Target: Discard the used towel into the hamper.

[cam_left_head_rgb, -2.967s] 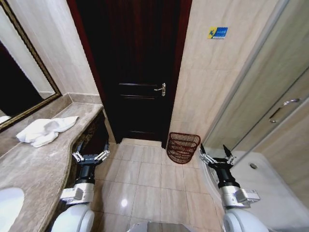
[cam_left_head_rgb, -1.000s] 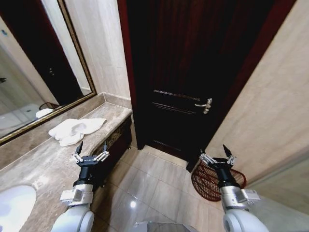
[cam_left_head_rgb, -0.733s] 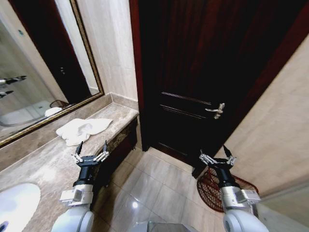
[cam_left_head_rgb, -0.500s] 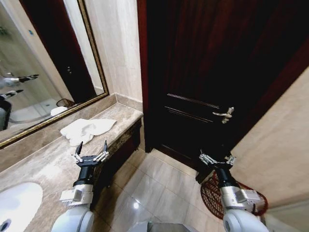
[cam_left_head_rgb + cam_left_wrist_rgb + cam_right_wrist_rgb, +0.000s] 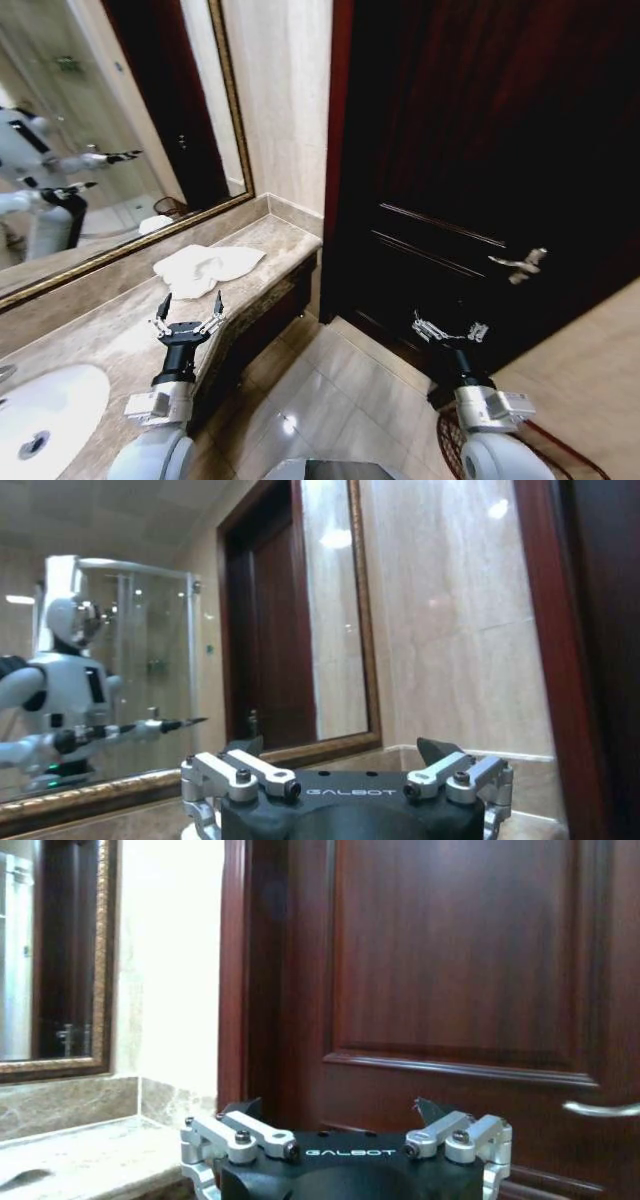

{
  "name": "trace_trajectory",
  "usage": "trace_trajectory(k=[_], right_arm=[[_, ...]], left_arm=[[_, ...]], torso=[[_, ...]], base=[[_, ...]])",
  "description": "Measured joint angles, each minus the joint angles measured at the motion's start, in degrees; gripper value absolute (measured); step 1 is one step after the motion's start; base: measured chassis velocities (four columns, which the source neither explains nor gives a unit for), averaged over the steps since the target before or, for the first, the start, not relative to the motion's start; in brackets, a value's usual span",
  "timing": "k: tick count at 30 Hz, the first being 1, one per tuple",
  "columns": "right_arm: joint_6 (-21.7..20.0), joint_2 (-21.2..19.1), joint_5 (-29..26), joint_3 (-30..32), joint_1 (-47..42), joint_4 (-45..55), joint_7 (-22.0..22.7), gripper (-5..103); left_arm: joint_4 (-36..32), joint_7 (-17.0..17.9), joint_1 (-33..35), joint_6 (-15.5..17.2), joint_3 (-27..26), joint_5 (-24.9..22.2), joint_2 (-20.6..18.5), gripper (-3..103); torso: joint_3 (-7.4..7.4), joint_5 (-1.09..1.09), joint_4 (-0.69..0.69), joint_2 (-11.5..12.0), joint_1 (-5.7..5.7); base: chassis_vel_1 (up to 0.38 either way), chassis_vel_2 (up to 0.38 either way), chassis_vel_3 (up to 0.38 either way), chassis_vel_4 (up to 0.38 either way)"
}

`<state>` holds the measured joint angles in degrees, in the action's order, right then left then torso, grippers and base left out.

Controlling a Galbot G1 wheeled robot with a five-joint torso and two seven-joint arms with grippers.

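On the marble counter point(image 5: 120, 330), the towel point(image 5: 207, 268) lies beyond the spread-fingered left gripper point(image 5: 187, 318); right gripper point(image 5: 449, 330) likewise spread. What looks like the hamper point(image 5: 540, 455) sits almost off-view, so 1 blind drop could miss.

the left gripper point(image 5: 342, 751) sits with its fingers point(image 5: 244, 745) spread wide apart, nothing between them. beyond it a gold-framed mirror point(image 5: 200, 667) hangs on a beige tiled wall point(image 5: 450, 630), reflecting the white robot point(image 5: 70, 690) with an arm stretched forward.
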<state>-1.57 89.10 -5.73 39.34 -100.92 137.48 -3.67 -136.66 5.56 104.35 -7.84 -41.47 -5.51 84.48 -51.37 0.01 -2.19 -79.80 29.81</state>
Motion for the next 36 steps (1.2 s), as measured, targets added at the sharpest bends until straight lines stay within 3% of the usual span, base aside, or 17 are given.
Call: trace_trajectory(k=[13,23,30,33,34,36], right_arm=[[-0.14,-0.17,0.35,-0.26,0.1,-0.17,-0.09,100],[-0.48,-0.46,0.35,-0.25,0.55,-0.35,-0.09,100],[0.04,-0.57,3.94,-0.18,1.46,-0.94,-0.38,100],[-0.17,-0.83,5.41,0.07,2.21,-1.2,-1.8,100],[-0.17,-0.83,5.41,0.07,2.21,-1.2,-1.8,100],[-0.4,-0.96,4.92,-0.01,2.39,-1.37,-1.54,100]], left_arm=[[0.69,0.33,-0.47,-2.05,0.13,-0.75,0.15,100],[0.63,1.87,-0.66,-0.39,0.24,-0.43,-0.2,100],[0.55,4.64,-1.21,4.08,0.14,-1.65,-1.86,100],[-0.34,7.08,-2.56,11.51,0.11,-5.7,-4.33,100],[-0.34,7.08,-2.56,11.51,0.11,-5.7,-4.33,100],[-0.69,8.48,-4.18,16.05,-0.16,-8.76,-6.59,100]], torso=[[0.0,0.0,0.0,0.0,0.0],[0.0,-0.01,0.01,0.0,0.01],[0.0,-0.01,0.01,0.0,0.01],[-0.01,-0.01,-0.01,0.0,0.02],[-0.01,-0.01,-0.01,0.0,0.02],[0.0,-0.01,0.01,0.0,0.02]], base=[[-0.03,0.14,0.145,-0.043],[-0.091,0.089,0.089,-0.091],[-0.077,0.087,0.083,-0.088],[-0.059,0.05,0.056,-0.049],[-0.051,0.035,0.042,-0.01],[0.0,0.0,0.0,0.0]])
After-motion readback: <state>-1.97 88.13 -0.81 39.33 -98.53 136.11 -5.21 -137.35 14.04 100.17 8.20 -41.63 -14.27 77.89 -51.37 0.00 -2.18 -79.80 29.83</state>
